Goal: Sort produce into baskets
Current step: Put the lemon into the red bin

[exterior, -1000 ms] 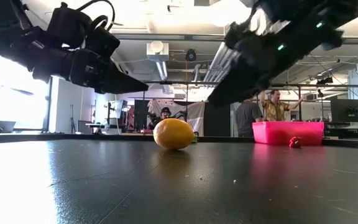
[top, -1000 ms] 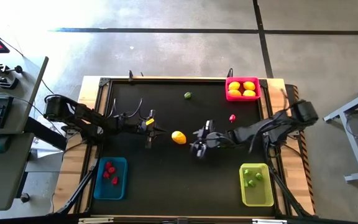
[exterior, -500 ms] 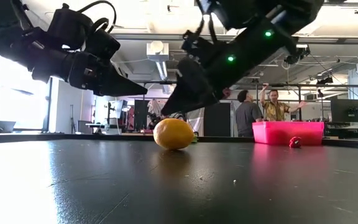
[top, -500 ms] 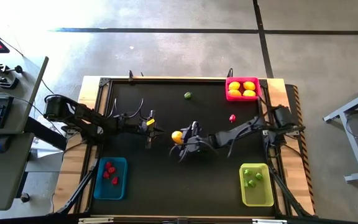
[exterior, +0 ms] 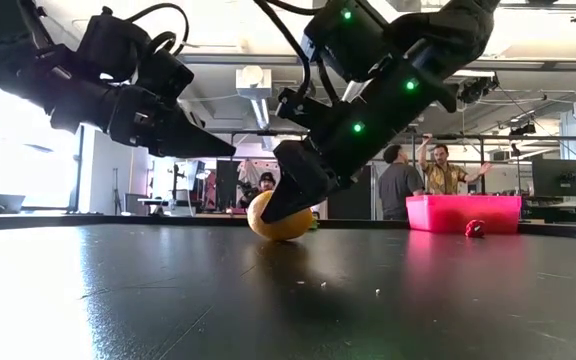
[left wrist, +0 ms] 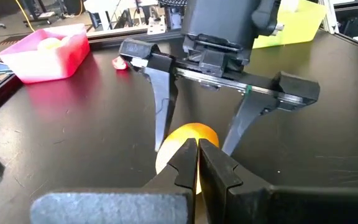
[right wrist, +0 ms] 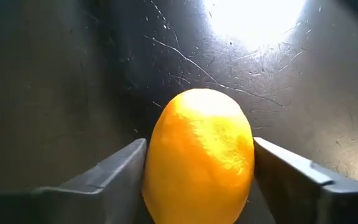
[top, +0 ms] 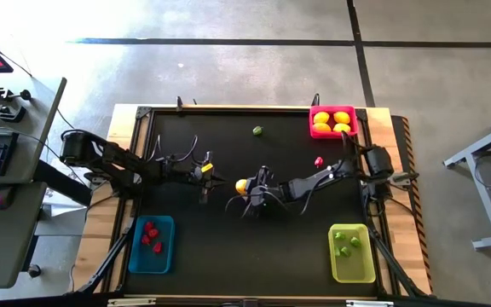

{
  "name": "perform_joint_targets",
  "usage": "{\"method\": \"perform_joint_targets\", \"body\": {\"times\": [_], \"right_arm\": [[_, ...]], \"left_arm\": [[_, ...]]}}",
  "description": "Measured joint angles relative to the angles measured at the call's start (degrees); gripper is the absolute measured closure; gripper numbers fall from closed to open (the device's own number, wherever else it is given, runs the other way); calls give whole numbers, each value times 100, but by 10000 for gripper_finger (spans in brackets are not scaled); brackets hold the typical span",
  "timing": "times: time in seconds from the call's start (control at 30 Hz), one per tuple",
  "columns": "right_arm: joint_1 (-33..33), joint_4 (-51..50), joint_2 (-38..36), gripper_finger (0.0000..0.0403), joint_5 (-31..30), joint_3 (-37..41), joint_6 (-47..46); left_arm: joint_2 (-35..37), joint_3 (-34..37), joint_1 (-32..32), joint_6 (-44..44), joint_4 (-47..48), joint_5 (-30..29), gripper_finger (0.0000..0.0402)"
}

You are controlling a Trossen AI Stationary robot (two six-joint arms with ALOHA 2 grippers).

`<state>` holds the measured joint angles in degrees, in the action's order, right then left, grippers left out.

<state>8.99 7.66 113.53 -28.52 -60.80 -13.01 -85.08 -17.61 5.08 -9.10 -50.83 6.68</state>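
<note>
Right gripper (left wrist: 197,140) straddles the yellow lemon (top: 242,185) mid-surface, fingers wide, not yet gripping, positioned to close. Left gripper (top: 218,178) waits beside, fingers shut, empty.

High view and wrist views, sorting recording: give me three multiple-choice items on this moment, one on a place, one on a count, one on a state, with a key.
1. Where is the loose yellow lemon?
A. in the blue bin
B. on the black mat, between the right gripper's fingers
C. beside the yellow-green bin

2. How many lemons lie in the pink bin?
A. one
B. six
C. four

3. How do the right gripper's jaws stand?
A. open, straddling the lemon
B. shut, above the mat
C. shut on a red piece

Key: 1 B, both wrist views show a finger on each side of it. 2 C, the high view shows four. 3 A, the fingers stand wide apart around the lemon.
</note>
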Motion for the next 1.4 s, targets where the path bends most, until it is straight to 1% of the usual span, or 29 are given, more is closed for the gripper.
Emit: {"method": "perform_joint_targets", "body": {"times": [0.13,0.17,0.23,0.33,0.4,0.5,0.67,0.77,0.83,0.97,1.03,1.13,1.23,1.4], "right_arm": [[0,-25,-43,212,11,0,64],[0,-76,-78,219,27,0,65],[0,-195,-230,220,53,0,29],[-2,-692,-667,220,-48,0,-16],[-38,-1279,-1073,220,-264,0,-104],[-253,-2488,-1758,220,-733,0,-491],[-948,-4619,-2763,220,-1604,5,-1564],[-1553,-5439,-3204,220,-1784,126,-2072],[-1994,-5714,-3386,220,-1794,274,-2236],[-2884,-5710,-3539,220,-1798,700,-2304],[-3310,-5539,-3528,220,-1798,949,-2289],[-3882,-4981,-3514,220,-1790,1307,-2118],[-4321,-4466,-3511,220,-1709,1565,-1913],[-4848,-3504,-3511,220,-1318,1889,-1426]], "left_arm": [[0,0,0,2,2,2,401],[0,0,0,0,2,2,401],[0,0,0,4,4,0,401],[0,0,0,4,12,0,401],[0,0,0,4,24,0,401],[0,0,0,7,53,2,401],[0,0,-2,57,55,0,401],[0,0,-2,97,52,0,401],[0,0,-2,100,52,0,401],[0,0,-4,101,50,1,401],[0,0,-4,101,50,0,401],[0,0,-4,98,49,0,401],[0,0,-4,98,48,1,401],[0,0,-4,59,46,0,401]]}}
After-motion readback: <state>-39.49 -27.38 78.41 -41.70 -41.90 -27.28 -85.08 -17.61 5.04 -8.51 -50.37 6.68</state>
